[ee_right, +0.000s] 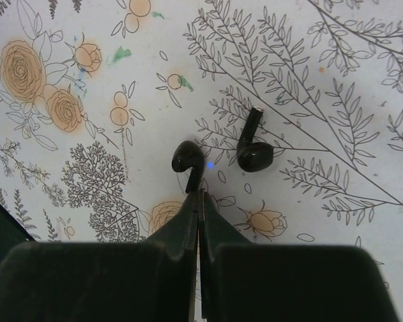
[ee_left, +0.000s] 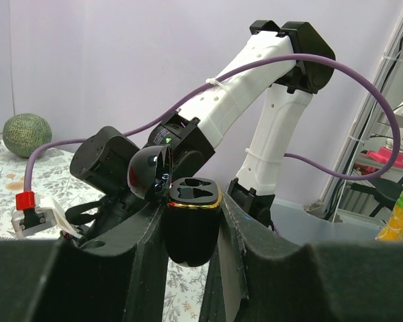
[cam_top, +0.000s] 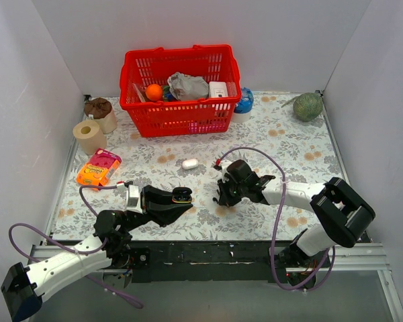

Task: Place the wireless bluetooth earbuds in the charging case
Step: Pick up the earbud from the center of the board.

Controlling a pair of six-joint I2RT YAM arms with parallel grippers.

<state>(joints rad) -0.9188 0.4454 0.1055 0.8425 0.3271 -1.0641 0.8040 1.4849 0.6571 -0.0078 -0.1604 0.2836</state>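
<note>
My left gripper [cam_top: 183, 200] is shut on the black charging case [cam_top: 182, 194] and holds it upright above the table. In the left wrist view the case [ee_left: 193, 225] sits between the fingers with its lid [ee_left: 148, 173] swung open to the left and both sockets empty. Two black earbuds lie on the flowered cloth in the right wrist view. My right gripper [ee_right: 201, 193] points down and is closed at the stem end of the left earbud [ee_right: 187, 157]. The other earbud [ee_right: 254, 153] lies free just to its right. In the top view my right gripper [cam_top: 221, 198] is at the table's middle front.
A white pill-shaped case [cam_top: 190, 163] lies behind the grippers. A red basket [cam_top: 180, 115] with items stands at the back. An orange packet [cam_top: 98, 168] and a paper roll [cam_top: 88, 136] are at the left, a green melon [cam_top: 307, 106] at the back right.
</note>
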